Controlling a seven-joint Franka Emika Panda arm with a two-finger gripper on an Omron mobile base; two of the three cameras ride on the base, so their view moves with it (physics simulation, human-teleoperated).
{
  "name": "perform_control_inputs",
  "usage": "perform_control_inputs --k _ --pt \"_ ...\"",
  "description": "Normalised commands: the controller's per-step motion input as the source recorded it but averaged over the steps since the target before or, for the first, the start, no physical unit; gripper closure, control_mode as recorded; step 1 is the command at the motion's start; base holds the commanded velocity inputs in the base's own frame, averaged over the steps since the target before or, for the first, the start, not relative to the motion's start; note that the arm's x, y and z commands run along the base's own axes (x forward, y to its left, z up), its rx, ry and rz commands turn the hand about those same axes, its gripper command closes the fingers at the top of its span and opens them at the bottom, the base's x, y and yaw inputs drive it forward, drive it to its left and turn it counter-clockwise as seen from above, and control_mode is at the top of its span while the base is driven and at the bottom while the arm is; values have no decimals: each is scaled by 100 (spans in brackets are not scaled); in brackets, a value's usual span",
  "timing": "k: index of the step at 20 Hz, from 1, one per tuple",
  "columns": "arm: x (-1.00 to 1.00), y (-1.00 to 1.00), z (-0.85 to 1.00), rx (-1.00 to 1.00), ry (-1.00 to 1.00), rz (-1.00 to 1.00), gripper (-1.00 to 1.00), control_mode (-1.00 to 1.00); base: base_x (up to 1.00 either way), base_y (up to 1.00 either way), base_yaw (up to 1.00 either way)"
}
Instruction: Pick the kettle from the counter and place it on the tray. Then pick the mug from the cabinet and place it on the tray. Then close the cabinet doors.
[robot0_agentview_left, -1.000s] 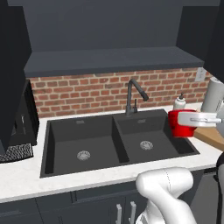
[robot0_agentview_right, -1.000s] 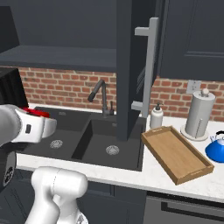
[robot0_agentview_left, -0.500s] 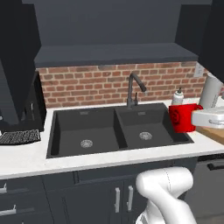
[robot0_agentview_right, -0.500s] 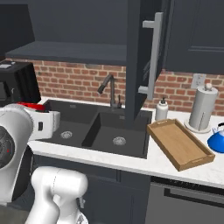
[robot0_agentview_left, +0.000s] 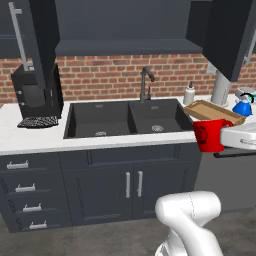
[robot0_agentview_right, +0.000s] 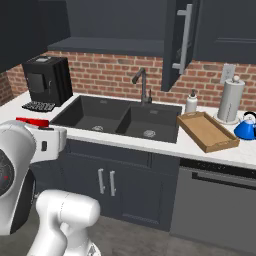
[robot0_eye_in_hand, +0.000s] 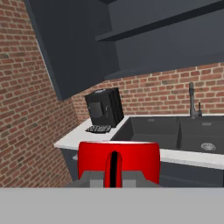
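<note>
Tool (robot0_agentview_left: 220, 137) pinches the one red mug (robot0_agentview_left: 210, 135), carried off the desk (robot0_agentview_left: 35, 140) edge. From the mug, the single empty wooden tray (robot0_agentview_left: 212, 111) lies at 12 o'clock, close beyond. One blue kettle (robot0_agentview_left: 243, 106) stands on the desk at the tray's 3 o'clock, beside it. Two cabinet doors (robot0_agentview_left: 231, 35) hang open.

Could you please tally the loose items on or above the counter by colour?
Blue: 1, the kettle
Red: 1, the mug, carried at the arm's end
Wooden brown: 1, the tray
White: 2, the paper-towel roll and the soap bottle
Black: 1, the coffee machine
Total: 6
</note>
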Motion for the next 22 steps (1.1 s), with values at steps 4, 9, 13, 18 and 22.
perform_control_inputs --k 4,9,13,18,22 --pt "0 0 0 0 0 0 100 100 -33 -76 0" --pt "0 0 0 0 0 0 100 100 -17 -98 0" --pt "0 0 0 0 0 0 100 100 -6 -97 0" --pt "0 0 0 0 0 0 100 100 17 -57 1" --pt "0 0 0 0 0 0 100 100 66 -20 4"
